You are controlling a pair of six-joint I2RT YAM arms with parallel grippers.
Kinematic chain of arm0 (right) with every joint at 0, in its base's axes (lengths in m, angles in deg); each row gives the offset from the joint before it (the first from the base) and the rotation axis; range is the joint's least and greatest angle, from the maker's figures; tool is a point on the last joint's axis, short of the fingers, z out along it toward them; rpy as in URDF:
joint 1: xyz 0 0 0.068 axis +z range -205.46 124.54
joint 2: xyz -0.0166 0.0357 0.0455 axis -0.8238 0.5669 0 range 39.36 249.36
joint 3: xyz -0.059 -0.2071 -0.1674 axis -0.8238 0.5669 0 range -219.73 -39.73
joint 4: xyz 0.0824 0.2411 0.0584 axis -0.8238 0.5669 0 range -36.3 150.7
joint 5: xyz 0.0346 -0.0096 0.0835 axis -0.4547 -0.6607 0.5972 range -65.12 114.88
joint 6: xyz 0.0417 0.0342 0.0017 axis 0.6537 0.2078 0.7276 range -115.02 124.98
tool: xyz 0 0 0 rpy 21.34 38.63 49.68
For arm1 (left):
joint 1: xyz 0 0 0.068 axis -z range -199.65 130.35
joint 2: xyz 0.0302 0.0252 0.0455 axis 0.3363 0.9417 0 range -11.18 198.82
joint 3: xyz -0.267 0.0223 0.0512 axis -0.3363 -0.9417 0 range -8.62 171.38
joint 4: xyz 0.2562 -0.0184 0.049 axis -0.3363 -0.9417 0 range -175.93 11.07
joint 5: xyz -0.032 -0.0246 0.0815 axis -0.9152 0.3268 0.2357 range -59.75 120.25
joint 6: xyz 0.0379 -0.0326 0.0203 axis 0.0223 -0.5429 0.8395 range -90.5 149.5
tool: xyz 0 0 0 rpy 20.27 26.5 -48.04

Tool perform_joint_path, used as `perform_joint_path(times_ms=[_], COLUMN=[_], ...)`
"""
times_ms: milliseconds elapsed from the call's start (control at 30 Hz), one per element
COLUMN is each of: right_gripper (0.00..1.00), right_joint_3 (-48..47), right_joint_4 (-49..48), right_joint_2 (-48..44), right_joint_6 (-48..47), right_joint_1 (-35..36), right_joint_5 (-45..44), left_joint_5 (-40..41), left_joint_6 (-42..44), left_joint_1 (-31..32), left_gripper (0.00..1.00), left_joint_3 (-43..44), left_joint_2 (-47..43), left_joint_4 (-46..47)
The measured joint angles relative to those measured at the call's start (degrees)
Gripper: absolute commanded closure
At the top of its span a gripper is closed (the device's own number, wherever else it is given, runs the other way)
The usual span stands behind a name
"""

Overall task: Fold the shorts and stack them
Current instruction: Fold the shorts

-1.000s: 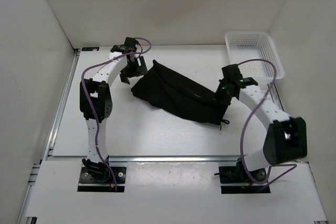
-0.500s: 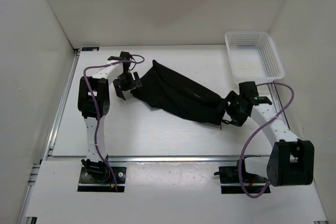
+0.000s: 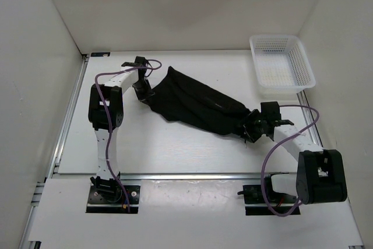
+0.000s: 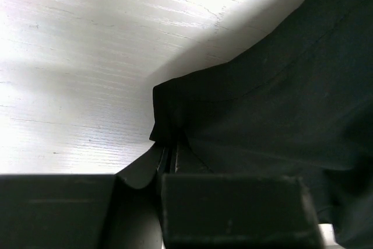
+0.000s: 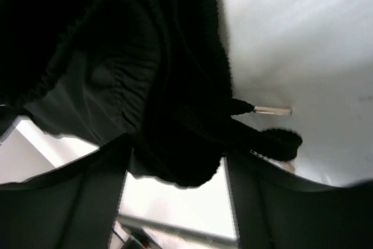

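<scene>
**Clerk:** Location of the shorts [image 3: 198, 104]?

**Inspector:** Lying on the white table [image 3: 175, 150], stretched as a slanted band from far left to near right. They are unfolded and loosely creased. The white mesh basket [image 3: 285, 90] stands well apart at the far right corner, with none of the cloth in it.

**Clerk:** Left gripper [image 3: 144, 93]?

**Inspector:** It is at the far-left corner of the cloth. In the left wrist view its fingers [image 4: 233, 208] are pressed close together, and the pointed corner of the fabric runs down into the narrow slot between them. I record it as pinching that corner, low against the tabletop.

**Clerk:** Right gripper [image 3: 249, 129]?

**Inspector:** It is at the opposite, near-right end. The right wrist view shows its fingers [image 5: 76, 202] spread wide, with the gathered waistband bunched between them. The view is dark, so I cannot confirm whether the pads actually touch the cloth. I record the jaws as parted, straddling the bunch.

**Clerk:** Anything further?

**Inspector:** The drawstring [image 5: 271, 109] trails out of the waistband onto bare table, showing a pale tip and a dark knot just beside the right-hand finger.
</scene>
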Motion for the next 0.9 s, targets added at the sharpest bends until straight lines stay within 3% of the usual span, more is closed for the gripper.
perform_joint_path(times_ms=[33, 67, 133, 167, 333, 533, 633, 767, 900], right_gripper=[0.50, 0.77, 0.97, 1.00, 1.00, 1.00, 1.00, 1.00, 1.00], right_joint_3=[0.0, 0.0, 0.0, -0.1, -7.0, -28.2, -34.7, -32.0, -21.7], right_joint_4=[-1.4, -2.7, -4.7, -5.7, -3.2, 0.8, 0.5, 0.6, 1.6], right_joint_2=[0.6, 1.0, 1.8, 2.3, 6.4, 11.5, 11.3, 9.5, 7.5], right_joint_6=[0.7, 1.4, 2.4, 3.0, 3.0, -1.3, -3.3, -4.9, -5.6], right_joint_1=[0.5, 0.8, 1.5, 1.8, 2.2, 1.5, 1.4, 2.6, 5.2], right_joint_5=[-1.0, -2.1, -3.8, -4.6, -7.0, -8.0, -7.9, -7.9, -8.1], left_joint_5=[0.0, 0.0, 0.1, 0.2, 0.6, -1.4, -1.9, -2.3, -1.5], left_joint_6=[-0.1, -0.3, -0.5, -0.7, -0.8, -0.7, -0.6, -0.3, -0.6], left_joint_1=[0.0, 0.0, 0.0, 0.0, -0.4, -3.0, -4.5, -5.6, -5.5], left_gripper=[0.90, 0.90, 0.90, 0.90, 0.90, 0.90, 0.90, 0.90, 0.90], left_joint_3=[0.0, 0.0, 0.0, 0.0, 2.4, 21.4, 25.4, 17.3, -0.5], left_joint_2=[0.0, 0.0, 0.0, 0.0, -0.1, -0.3, -3.2, -10.5, -16.9], left_joint_4=[0.0, 0.0, 0.0, 0.0, -0.8, -4.3, -3.5, -1.7, 1.1])
